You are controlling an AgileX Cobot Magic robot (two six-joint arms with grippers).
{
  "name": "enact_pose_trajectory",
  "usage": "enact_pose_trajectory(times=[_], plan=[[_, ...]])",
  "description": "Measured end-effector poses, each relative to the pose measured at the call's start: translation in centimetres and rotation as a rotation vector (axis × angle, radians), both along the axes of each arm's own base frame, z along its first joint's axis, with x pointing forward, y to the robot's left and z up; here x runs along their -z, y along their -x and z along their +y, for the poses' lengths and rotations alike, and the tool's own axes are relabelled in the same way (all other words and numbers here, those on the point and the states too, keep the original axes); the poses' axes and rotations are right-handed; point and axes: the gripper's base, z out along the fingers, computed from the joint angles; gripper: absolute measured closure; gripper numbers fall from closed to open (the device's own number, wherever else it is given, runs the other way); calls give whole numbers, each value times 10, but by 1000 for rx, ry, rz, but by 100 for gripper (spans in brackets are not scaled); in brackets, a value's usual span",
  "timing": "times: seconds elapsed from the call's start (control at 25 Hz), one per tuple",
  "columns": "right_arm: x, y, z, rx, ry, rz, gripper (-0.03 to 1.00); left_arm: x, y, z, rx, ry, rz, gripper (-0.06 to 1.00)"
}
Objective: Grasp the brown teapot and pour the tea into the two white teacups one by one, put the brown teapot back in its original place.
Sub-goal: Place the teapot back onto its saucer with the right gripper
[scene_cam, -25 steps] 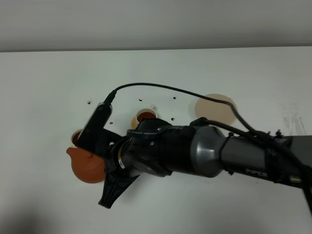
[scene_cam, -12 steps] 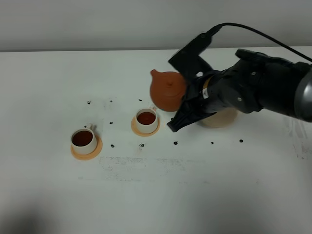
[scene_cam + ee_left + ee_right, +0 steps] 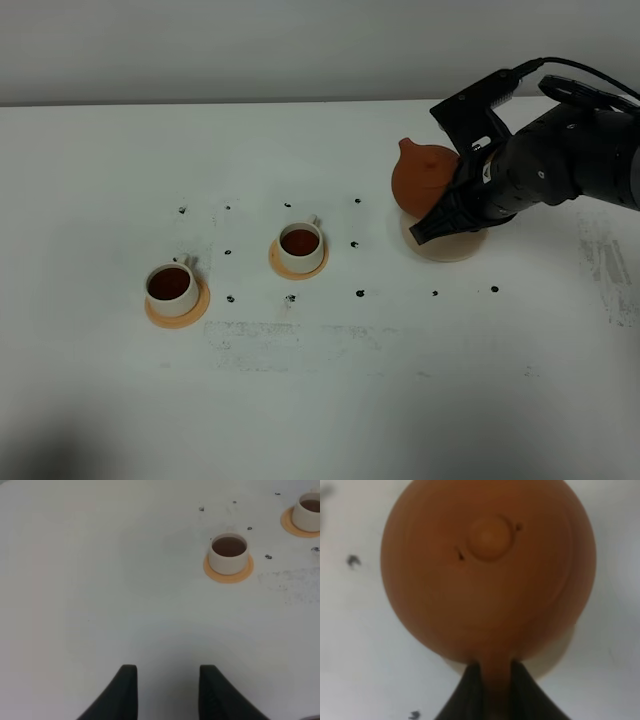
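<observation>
Brown teapot [image 3: 422,180] sits at the right side of the white table [image 3: 320,400], over the pale beige round coaster [image 3: 445,244], with its spout pointing away to the left; whether its base is resting on the coaster or just above it, I cannot tell. The right gripper [image 3: 452,205] is pinching the pot's handle, and in the right wrist view the two dark fingers [image 3: 470,690] are pressed against that handle from either side, below the round body [image 3: 487,570] and knobbed lid. Two white teacups stand well apart from the pot: the nearer one [image 3: 300,245] on its orange saucer [image 3: 298,264], the farther one [image 3: 170,289] on another saucer [image 3: 177,309], both holding dark reddish-brown tea [image 3: 300,241]. The left gripper [image 3: 167,692] hangs over bare table with its fingers spread and nothing between them, the farther cup [image 3: 228,554] ahead of it.
</observation>
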Motion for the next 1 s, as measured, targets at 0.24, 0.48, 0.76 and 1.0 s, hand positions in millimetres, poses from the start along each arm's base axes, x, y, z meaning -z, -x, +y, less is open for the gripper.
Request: enact_pose_trajectory(times=[0.24,0.48,0.76,1.0], plan=[[19,-5,-5,25,8,47,88,0,0,0,0,0,0,64],[34,-9,-9,54,1,84,88,0,0,0,0,0,0,64],[42,-12,-15,87,-3,108,88,0,0,0,0,0,0,64],[42,-10,-16,116,-10,124,82,0,0,0,0,0,0,64]])
